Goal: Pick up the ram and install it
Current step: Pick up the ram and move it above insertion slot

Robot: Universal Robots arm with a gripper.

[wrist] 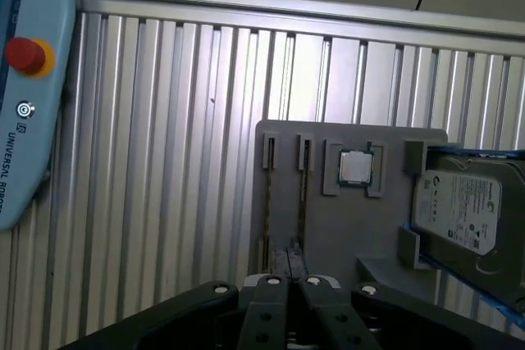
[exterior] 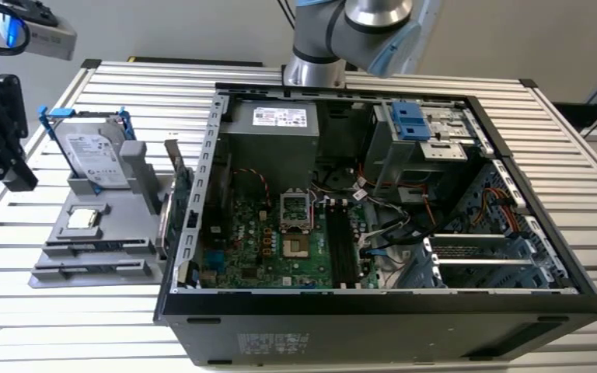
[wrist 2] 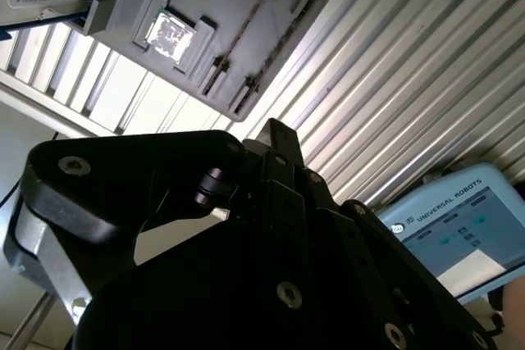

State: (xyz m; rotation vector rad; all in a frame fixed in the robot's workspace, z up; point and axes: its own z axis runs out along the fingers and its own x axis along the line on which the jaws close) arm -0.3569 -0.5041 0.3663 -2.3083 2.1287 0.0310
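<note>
My claw is pinched closed and empty, hovering near the grey tray. The ram sits edge-up in one of the tray's slots. Beyond it, a hard drive wears a white printed label.

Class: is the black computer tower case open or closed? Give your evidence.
Open. The black computer tower case lies on its side with no panel over it, and the exterior view shows the green motherboard inside.
</note>
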